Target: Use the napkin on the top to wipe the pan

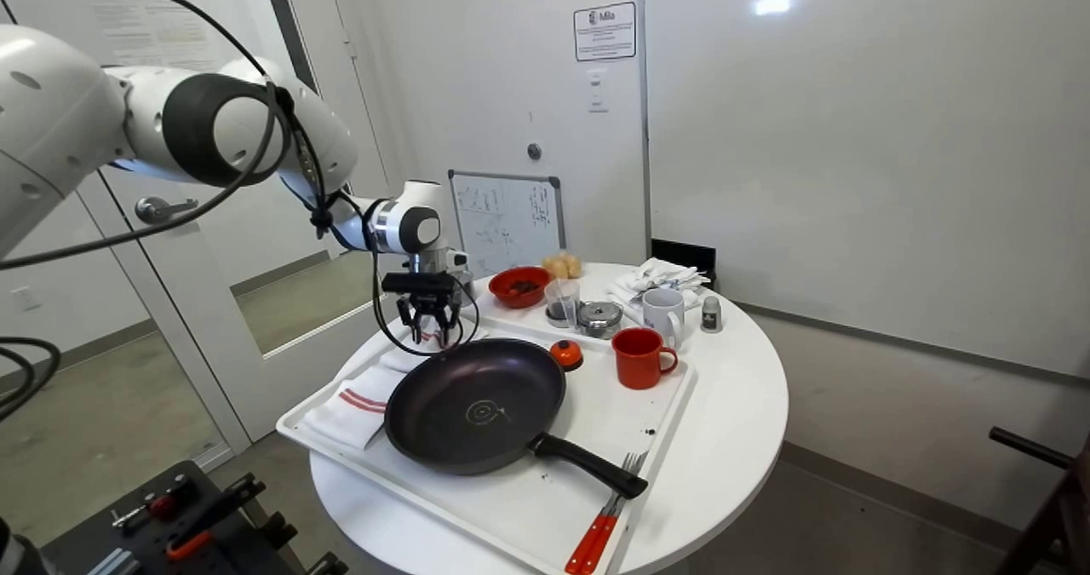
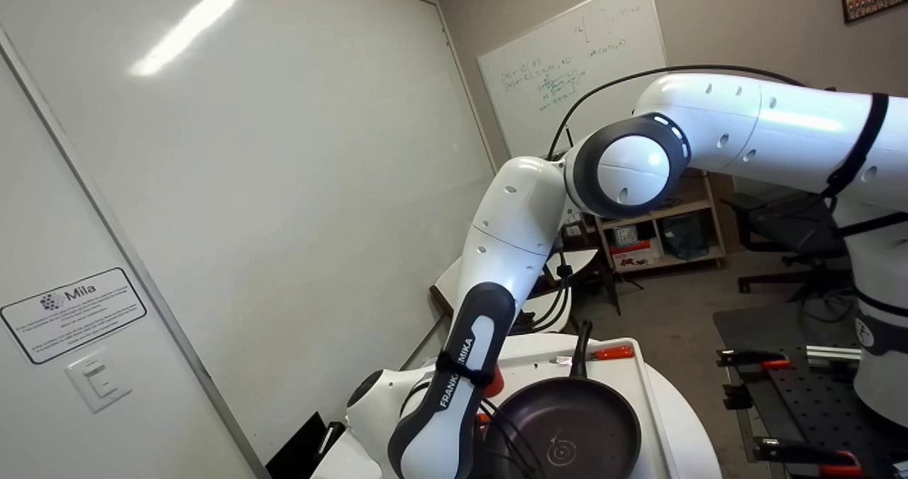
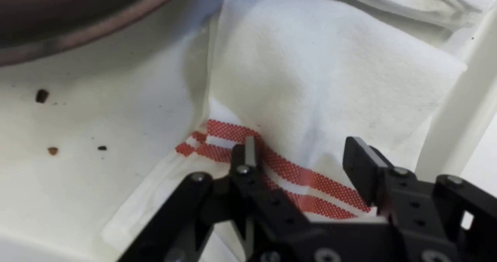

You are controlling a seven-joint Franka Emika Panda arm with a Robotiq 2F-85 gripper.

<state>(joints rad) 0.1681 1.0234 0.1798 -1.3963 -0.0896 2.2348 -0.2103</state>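
White napkin [image 3: 310, 95] shows between my parted jaws, lower right of the wrist view; if I pinch too shallowly, I might drop it.

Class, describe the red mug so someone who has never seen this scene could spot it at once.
On the round white table lies a white tray holding a dark frying pan. Near a corner of that tray stands the red mug. Its colour sets it apart from the pale mug close by, its handle from the red bowl.
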